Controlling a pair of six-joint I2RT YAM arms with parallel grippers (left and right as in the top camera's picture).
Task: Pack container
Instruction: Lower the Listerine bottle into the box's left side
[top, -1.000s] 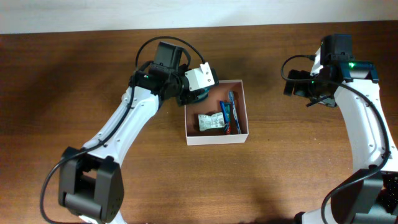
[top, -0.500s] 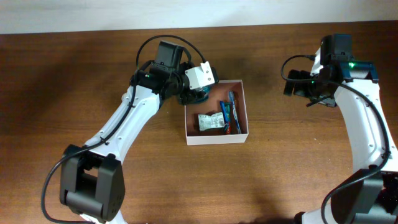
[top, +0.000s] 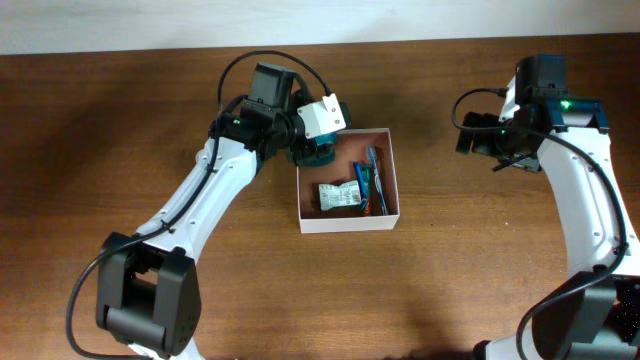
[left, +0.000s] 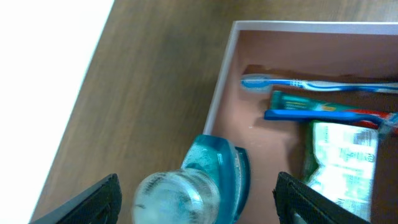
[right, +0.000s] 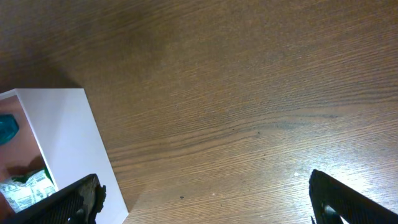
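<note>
The container (top: 350, 222) sits on the brown table (top: 470, 280) near the middle, between the two arms and closer to the left one; it is upright and open at the top, with white walls and a pinkish-brown floor. Inside it lie a blue and white toothbrush (left: 317, 84) along the far wall, a green and blue item just beside that (too blurred to name), and a green and white packet (left: 342, 155) nearer the middle.

The left fingers (left: 93, 202) hang over the container's top-left corner as the overhead view has it; they stand wide apart, with a teal bottle (left: 214, 171) upright between them. A clear gap shows on each side of the bottle, so neither finger touches it and nothing is gripped. The bottle has a pale, see-through cap and stands at the container's corner, right against the white wall; whether its base is fully inside cannot be told from the wrist view.

The right fingers (right: 74, 199) are spread fully wide over bare table to the right of the container, well apart from it; nothing lies between them.
</note>
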